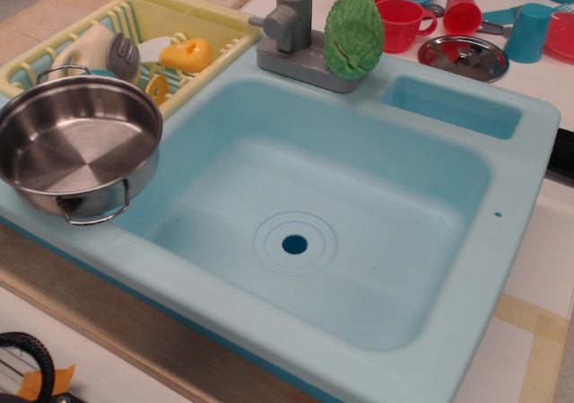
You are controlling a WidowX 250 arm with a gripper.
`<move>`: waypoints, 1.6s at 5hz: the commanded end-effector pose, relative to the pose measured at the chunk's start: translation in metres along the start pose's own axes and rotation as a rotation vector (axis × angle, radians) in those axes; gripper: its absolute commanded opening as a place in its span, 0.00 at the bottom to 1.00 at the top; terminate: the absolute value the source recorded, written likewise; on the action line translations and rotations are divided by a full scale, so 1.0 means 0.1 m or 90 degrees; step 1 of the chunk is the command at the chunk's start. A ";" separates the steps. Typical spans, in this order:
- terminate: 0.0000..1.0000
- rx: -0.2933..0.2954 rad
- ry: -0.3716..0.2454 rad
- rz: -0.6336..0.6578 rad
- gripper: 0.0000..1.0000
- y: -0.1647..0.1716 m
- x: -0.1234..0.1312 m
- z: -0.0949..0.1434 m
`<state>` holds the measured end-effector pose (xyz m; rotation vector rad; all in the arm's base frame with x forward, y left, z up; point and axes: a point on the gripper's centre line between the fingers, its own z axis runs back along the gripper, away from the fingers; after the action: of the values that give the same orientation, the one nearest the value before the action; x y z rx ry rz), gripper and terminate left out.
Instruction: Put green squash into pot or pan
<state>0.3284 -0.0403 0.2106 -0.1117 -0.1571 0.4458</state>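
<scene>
Observation.image view: light blue toy sink [502,268] fills most of the frame, round drain hole [294,244] low in the basin's centre. Green squash [353,35] stands on edge at upper centre, leaning against the base of the grey faucet [291,35] on the sink's back rim. Steel pan [79,144] sits at left on the sink's corner ledge, tilted a little toward the basin, empty, one wire loop handle facing the lower edge of the frame. Squash and pan well apart.

Yellow dish rack [206,17] at upper left behind the pan; a yellow-orange toy [186,55] and a grey utensil [124,55] lie in it. Upper right: red cups [404,21], blue cups [531,31], a small flat steel dish [463,56] on the white counter.

Gripper: only its black tip shows, cropped at the top edge near the faucet, so its opening and any hold cannot be told.
</scene>
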 end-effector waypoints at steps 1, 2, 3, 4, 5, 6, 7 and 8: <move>0.00 0.000 0.000 0.000 1.00 0.00 0.00 0.00; 0.00 0.019 0.009 0.024 1.00 -0.02 0.05 -0.05; 0.00 0.017 -0.001 0.035 1.00 0.01 0.07 -0.08; 0.00 0.004 -0.002 0.041 1.00 0.09 0.12 -0.15; 0.00 -0.003 0.014 0.050 1.00 0.15 0.15 -0.26; 0.00 -0.008 0.024 0.060 1.00 0.19 0.18 -0.33; 0.00 -0.031 0.040 0.060 1.00 0.24 0.21 -0.47; 0.00 -0.039 0.066 0.064 1.00 0.23 0.24 -0.58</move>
<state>0.3467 -0.0199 0.1358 -0.2185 -0.0115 0.5368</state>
